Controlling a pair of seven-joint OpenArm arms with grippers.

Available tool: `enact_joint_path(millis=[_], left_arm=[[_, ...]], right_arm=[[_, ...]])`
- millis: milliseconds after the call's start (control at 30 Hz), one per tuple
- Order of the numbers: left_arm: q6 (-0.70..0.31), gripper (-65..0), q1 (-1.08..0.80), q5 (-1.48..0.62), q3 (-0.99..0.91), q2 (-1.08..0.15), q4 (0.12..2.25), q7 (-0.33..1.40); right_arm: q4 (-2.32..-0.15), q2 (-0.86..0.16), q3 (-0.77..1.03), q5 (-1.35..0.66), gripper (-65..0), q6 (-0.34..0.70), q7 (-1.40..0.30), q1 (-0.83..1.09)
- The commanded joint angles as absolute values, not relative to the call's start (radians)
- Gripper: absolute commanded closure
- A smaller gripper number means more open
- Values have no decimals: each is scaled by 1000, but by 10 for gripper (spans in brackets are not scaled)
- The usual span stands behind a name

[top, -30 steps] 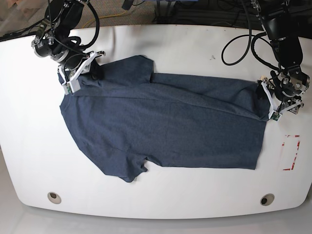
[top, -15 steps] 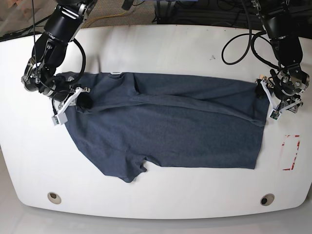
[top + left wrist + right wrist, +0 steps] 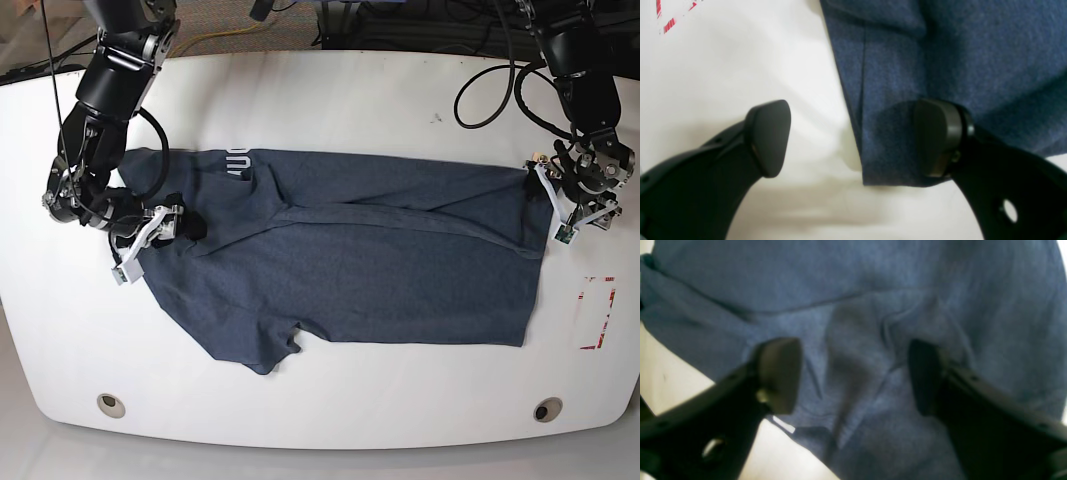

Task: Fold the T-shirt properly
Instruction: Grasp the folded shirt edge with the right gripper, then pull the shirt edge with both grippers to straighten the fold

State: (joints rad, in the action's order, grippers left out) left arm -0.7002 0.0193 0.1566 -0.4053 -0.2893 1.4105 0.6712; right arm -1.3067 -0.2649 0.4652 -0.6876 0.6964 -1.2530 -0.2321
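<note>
T-shirt [image 3: 350,270]: navy, spread flat across mid-table [image 3: 330,100], long axis running 9 to 3 o'clock; white lettering [image 3: 238,162] near the 10 o'clock corner; sleeve [image 3: 262,345] jutting toward 7 o'clock; fold ridge crossing the middle.

Right gripper [image 3: 150,235]: at the shirt's 9 o'clock edge, jaws wide apart, hanging over rumpled cloth, nothing pinched.

Left gripper [image 3: 560,205]: at the shirt's 3 o'clock edge, jaws wide apart; one finger [image 3: 937,136] over the hem corner, the other over bare table; contact unclear.

Red-marked label [image 3: 597,312]: on table at 4 o'clock, clear of the shirt.

Holes [image 3: 111,404]: in table rim, 7 and 5 o'clock.
</note>
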Motion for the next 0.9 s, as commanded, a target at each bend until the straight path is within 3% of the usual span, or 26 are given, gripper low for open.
enact_joint_path(millis=[0,367,567,867], left_arm=[[-698,-531,28,168,-412,-302,1426,680],[-698,-535,33,162,-522,-266,1538,688],[-698,-535,21,42,-522,-269,1531,688],[-698,-536,5,33,-503,-266,1477,679]], right_arm=[[-1349,-305,478,-704,-480,698,-1237,-245],[-1469,-401,545,-702,-457,698,-1148,-24],[-1468,-401,590,-613,-455,676,-1099,41],[-1468,-344,590,-545,-453,676,-1092,58]])
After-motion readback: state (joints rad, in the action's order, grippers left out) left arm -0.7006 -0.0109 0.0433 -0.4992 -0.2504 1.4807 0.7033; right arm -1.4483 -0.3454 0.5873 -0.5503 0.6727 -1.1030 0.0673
